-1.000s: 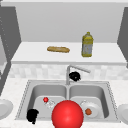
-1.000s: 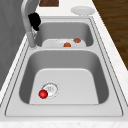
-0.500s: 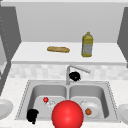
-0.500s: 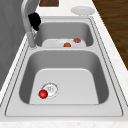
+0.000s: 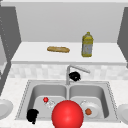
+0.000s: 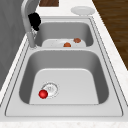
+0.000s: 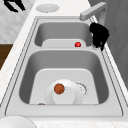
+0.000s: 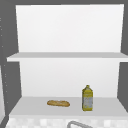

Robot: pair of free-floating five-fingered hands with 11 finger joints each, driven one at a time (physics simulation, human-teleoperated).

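My right hand hangs just under the faucet's spout, right beside its neck; its fingers droop loosely and hold nothing. It appears by the faucet in the left side view as the right hand, and in the right side view as the right hand. My left hand floats over the sink's front left rim, fingers relaxed, empty; the right side view has the left hand at the top left. A small red ball lies by the left basin's drain.
A large red ball sits low in the front view, over the sink's front edge. A white plate with a brown ball lies in the right basin. White plates flank the sink. A bread loaf and a yellow bottle stand on the shelf.
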